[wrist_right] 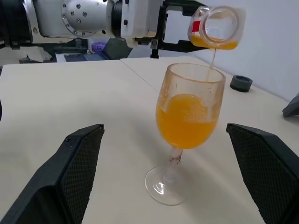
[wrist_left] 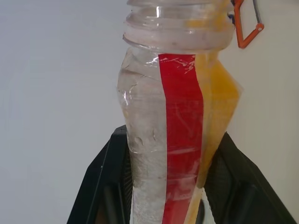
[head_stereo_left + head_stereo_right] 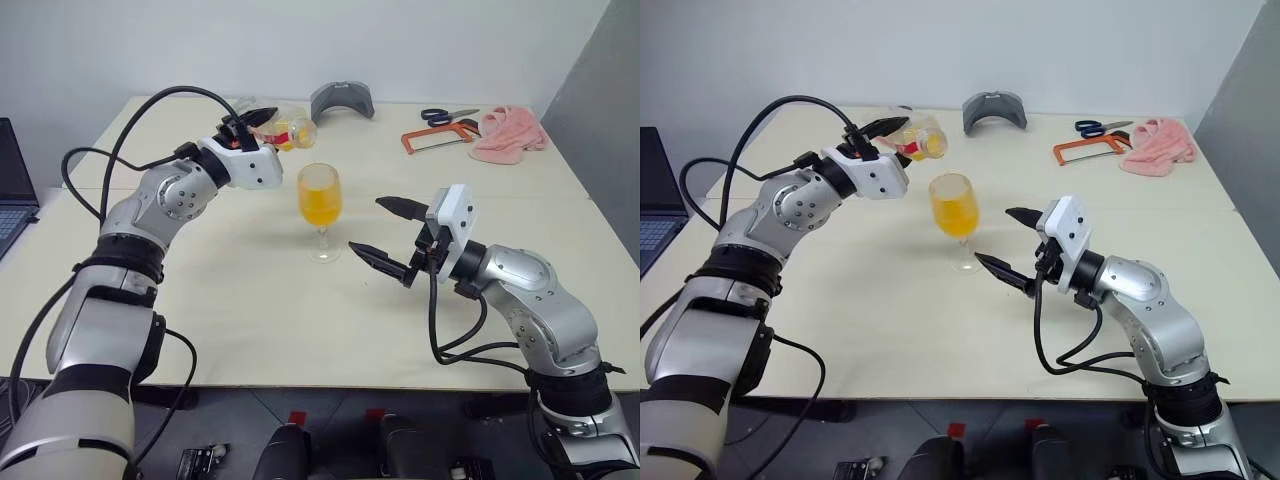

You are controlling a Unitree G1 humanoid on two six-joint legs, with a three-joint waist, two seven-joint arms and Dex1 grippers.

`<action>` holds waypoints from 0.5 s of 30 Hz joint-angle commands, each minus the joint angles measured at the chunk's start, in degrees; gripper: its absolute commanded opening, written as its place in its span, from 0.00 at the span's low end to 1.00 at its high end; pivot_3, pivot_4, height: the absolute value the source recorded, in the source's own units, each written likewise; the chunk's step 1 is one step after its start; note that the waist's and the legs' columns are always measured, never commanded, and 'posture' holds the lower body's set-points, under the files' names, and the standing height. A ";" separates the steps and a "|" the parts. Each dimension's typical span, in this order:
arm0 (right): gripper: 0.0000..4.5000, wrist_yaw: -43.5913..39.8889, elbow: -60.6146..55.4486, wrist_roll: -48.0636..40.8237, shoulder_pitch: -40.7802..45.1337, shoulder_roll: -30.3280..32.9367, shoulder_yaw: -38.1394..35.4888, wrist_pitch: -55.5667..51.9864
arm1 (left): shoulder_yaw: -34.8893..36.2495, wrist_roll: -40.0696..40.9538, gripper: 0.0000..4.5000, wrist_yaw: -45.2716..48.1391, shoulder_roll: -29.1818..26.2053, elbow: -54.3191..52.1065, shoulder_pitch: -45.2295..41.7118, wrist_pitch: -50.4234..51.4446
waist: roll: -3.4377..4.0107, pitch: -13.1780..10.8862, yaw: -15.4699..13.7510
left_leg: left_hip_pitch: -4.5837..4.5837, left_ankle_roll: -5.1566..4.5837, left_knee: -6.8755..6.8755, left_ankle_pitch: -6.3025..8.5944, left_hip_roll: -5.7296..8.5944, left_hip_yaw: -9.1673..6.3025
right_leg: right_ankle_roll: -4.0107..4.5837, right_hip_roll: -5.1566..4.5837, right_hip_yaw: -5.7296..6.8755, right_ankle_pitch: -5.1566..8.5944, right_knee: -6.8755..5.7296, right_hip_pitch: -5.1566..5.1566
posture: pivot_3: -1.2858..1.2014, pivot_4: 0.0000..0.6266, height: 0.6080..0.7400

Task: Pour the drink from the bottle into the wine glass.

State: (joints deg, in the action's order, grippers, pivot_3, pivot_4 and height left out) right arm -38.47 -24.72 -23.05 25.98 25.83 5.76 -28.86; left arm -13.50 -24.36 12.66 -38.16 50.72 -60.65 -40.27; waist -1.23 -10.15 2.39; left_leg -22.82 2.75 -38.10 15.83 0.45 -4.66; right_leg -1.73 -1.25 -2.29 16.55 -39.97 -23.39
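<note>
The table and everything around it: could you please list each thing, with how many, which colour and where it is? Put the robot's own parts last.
table: one, cream, under everything.
bottle: one, clear with a red stripe, tipped on its side over the wine glass.
drink: orange-yellow, about half filling the wine glass; a little left in the bottle, a thin stream falling.
wine glass: one, clear, standing at the table's middle.
bottle cap: one, dark, on the table behind the glass.
grey curved object: one, far edge.
scissors: one, blue handles, far right.
hacksaw: one, orange frame, far right.
cloth: one, pink, far right corner.
laptop: one, dark, left edge.
left gripper: black fingers, shut on the bottle.
right gripper: black fingers, open, right of the glass.
</note>
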 commanded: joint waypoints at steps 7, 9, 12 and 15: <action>1.00 -2.31 -7.26 -4.48 1.95 1.99 2.89 -7.32 | 22.66 35.14 0.37 11.87 5.31 -22.11 17.04 31.55 | 0.02 0.02 1.10 | 0.05 0.04 -0.01 -0.02 -0.16 -0.21 | 0.00 -0.04 -0.06 0.00 -0.06 -0.01 | 0.52 0.24 1.00; 1.00 -1.61 -7.55 -5.13 3.76 1.18 3.82 -9.25 | 26.00 38.98 0.37 12.50 5.04 -26.55 23.06 37.84 | 0.02 0.03 1.70 | 0.06 0.04 -0.01 -0.03 -0.18 -0.29 | 0.01 -0.02 -0.05 0.00 -0.07 -0.01 | 0.52 0.24 1.00; 1.00 -1.67 -7.06 -5.30 5.75 0.36 5.10 -10.52 | 29.01 42.38 0.37 12.90 4.89 -31.38 29.12 43.01 | -0.02 0.05 1.90 | 0.09 0.03 -0.02 -0.02 -0.20 -0.38 | 0.01 -0.02 -0.01 0.00 -0.12 0.00 | 0.52 0.24 1.00; 1.00 -1.65 -6.01 -4.95 7.52 -1.13 6.65 -10.52 | 31.61 45.20 0.37 14.17 4.99 -33.97 33.87 45.39 | -0.11 0.10 1.42 | 0.02 0.02 -0.08 -0.01 -0.19 -0.54 | 0.01 -0.04 0.07 0.00 -0.10 0.02 | 0.52 0.24 1.00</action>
State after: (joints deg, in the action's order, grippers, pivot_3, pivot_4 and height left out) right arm -40.00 -29.71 -27.74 32.16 25.28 12.03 -39.70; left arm 15.61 18.55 26.14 -32.31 20.81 -26.48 5.00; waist -1.34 -10.05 3.81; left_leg -22.81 2.77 -38.18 15.81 0.26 -5.20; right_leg -1.73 -1.31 -2.22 16.55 -40.06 -23.36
